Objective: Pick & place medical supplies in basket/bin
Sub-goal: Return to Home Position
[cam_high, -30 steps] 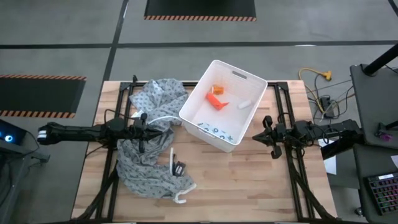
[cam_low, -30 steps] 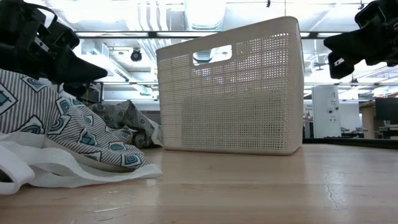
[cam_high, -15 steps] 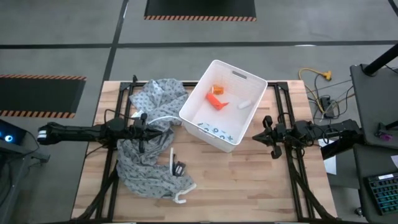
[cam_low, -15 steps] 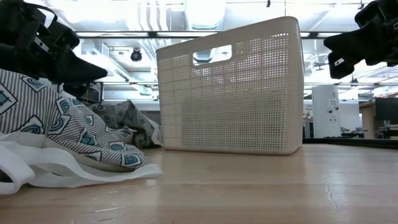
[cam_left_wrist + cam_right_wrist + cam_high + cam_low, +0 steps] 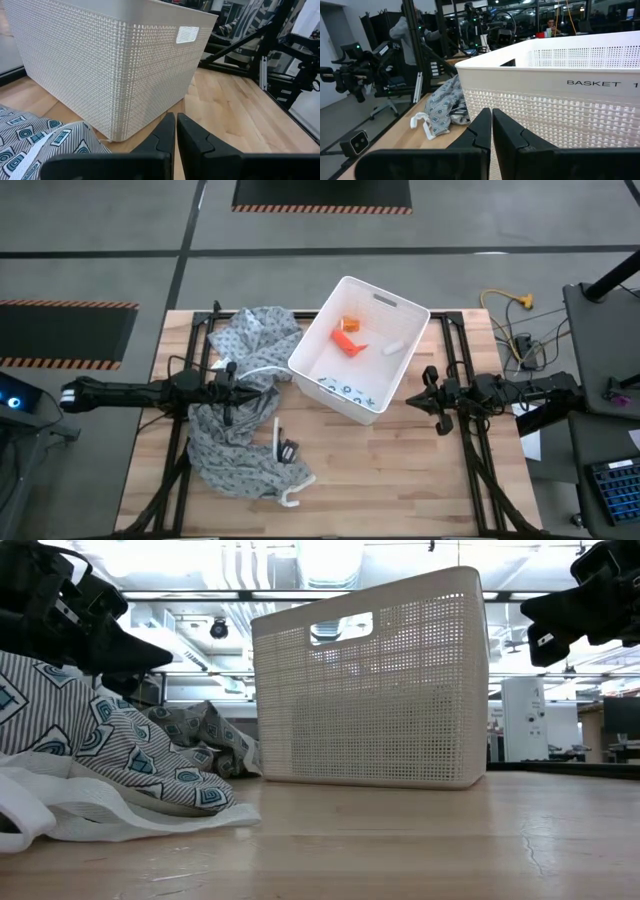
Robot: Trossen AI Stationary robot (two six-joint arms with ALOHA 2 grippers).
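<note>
The white basket (image 5: 360, 348) stands on the table, turned at an angle; in it lie an orange bottle-like item (image 5: 346, 338), a short white cylinder (image 5: 394, 347) and a pale teal packet with dark rings (image 5: 347, 391). The white round disc is out of view. My left gripper (image 5: 236, 392) hovers shut over the patterned cloth, left of the basket (image 5: 110, 65). My right gripper (image 5: 428, 395) hovers shut to the right of the basket (image 5: 560, 95). Both fingers pairs show shut in the wrist views, at my left gripper (image 5: 176, 127) and my right gripper (image 5: 491, 122).
A grey patterned cloth (image 5: 240, 420) with white straps (image 5: 282, 470) lies heaped over the table's left half and shows low in the low view (image 5: 110, 755). Bare wood (image 5: 400, 470) stretches along the near side and right of the basket. A person (image 5: 407, 30) stands beyond the table.
</note>
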